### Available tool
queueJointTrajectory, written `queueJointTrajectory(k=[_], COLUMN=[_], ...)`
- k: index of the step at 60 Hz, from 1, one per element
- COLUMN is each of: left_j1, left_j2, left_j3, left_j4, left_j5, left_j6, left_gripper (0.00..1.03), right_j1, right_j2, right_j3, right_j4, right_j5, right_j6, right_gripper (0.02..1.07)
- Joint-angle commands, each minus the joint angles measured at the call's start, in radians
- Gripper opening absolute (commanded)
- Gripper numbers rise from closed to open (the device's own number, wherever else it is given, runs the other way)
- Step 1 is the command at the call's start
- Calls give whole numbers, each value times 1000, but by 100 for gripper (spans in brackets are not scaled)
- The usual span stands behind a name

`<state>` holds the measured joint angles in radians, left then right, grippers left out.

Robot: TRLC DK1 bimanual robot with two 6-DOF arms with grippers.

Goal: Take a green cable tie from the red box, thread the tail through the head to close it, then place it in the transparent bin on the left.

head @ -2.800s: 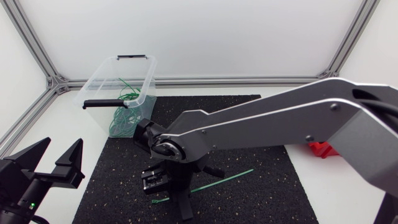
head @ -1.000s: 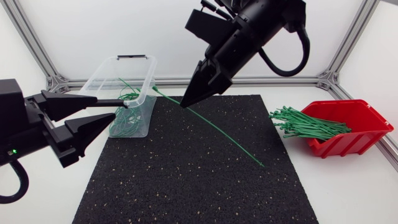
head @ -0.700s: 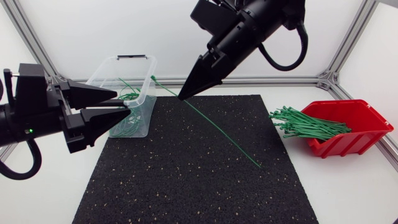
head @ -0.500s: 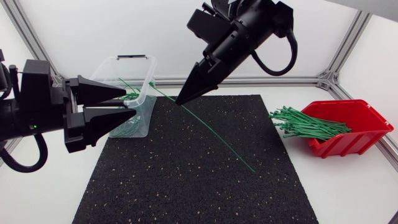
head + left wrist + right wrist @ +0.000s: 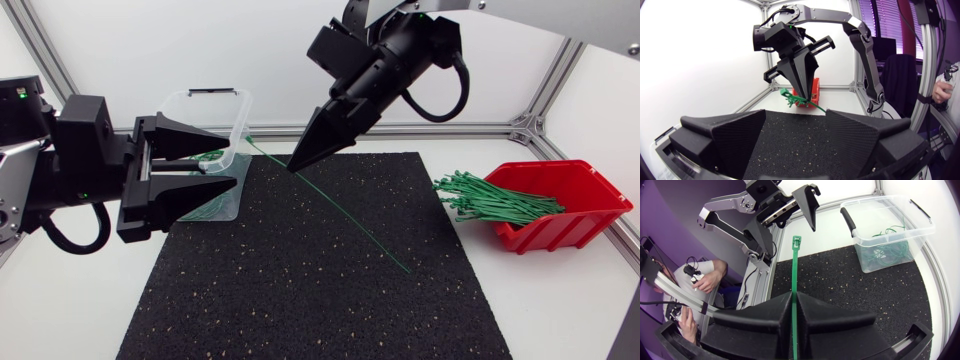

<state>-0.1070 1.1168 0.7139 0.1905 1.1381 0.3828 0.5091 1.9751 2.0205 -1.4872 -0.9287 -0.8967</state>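
One left claw (image 5: 226, 170); one right claw (image 5: 295, 163); one held tie (image 5: 350, 215); one red box (image 5: 562, 230); one bin (image 5: 240, 115).

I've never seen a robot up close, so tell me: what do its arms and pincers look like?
The left gripper and right gripper are matte black, each with two broad wedge-shaped fingers tapering to points. The right arm has silver-grey links with black joints; a black cable loops beside its wrist.

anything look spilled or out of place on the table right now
Only the red box: a bundle of green cable ties pokes out of its open end, fanning over the table toward the black mat. Nothing else stands out; the right gripper is shut on one tie.
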Motion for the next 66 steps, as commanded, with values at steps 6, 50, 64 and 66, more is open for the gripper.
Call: queueJointTrajectory(k=[6,50,64,66], left_j1=[-13,-54,-80,-82], left_j2=[43,210,225,233], left_j3=[-2,25,35,41], left_j4=[56,236,267,268], left_j5=[29,112,132,143], left_j6=[27,-22,-28,-27], left_gripper=[83,83,82,79], right_j1=[-4,3,8,9], right_j2=[88,171,183,185], right_j3=[72,142,138,136], right_j4=[-94,-205,-223,-228], right_j5=[-38,-101,-111,-116], right_j6=[-122,-258,-286,-294], right_gripper=[8,8,8,8])
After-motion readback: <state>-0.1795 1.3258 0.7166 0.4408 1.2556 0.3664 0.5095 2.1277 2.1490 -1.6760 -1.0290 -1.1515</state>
